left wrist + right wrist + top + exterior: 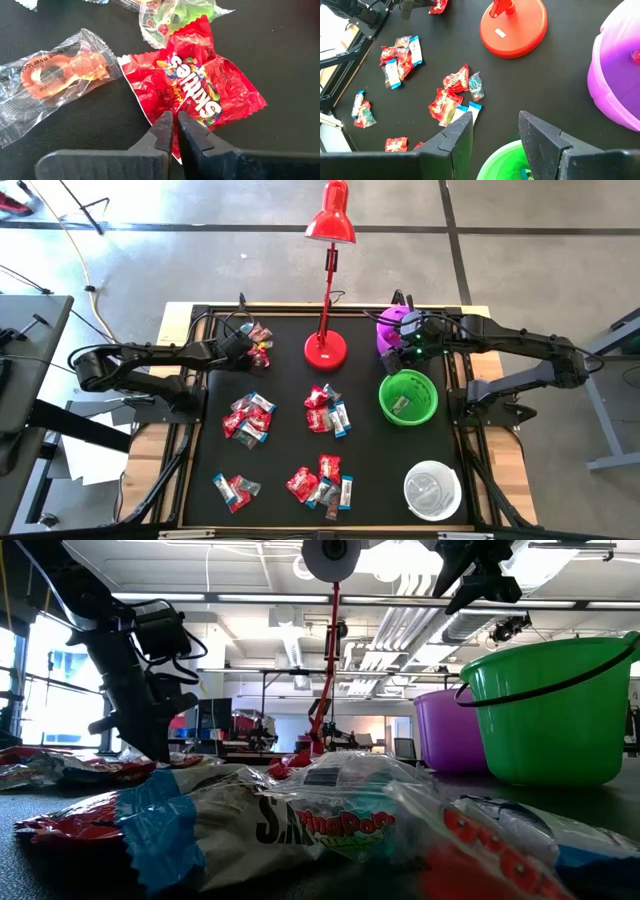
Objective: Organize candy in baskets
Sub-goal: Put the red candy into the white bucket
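Two arms at work: the left gripper (pixel 174 131) is low at the far-left candy pile, the right gripper (pixel 495 131) hangs above the gap between the purple basket (pixel 392 330) and the green basket (pixel 408 398).
Left gripper state: fingers drawn nearly together at the near edge of a red Skittles packet (pixel 192 92); whether they have actually pinched the wrapper I cannot tell, since only a thin slit shows between them.
Right gripper state: fingers apart and holding nothing, over the green basket's rim.
Candy location: most packets lie in loose heaps on the black counter (pixel 290 435); the red packet sits flat beside a clear-wrapped orange gummy (pixel 55 77) and a clear-wrapped sweet (pixel 167 17) with green and red inside.
Baskets: purple and green along the right side, white basket (pixel 432 490) at the near right corner; something small lies in the green one.
Risk, weak grip: only a crinkled wrapper edge is on offer, so the packet may slip free on lifting.
Risk, dragging: the clear sweet touches the red packet and could be pulled along.
Risk, lamp: the red lamp (pixel 326 350) stands between the pile and the baskets, so a low carry across might knock it.
Risk, arms: the right arm waits at the drop zone, so a crossing could clash.
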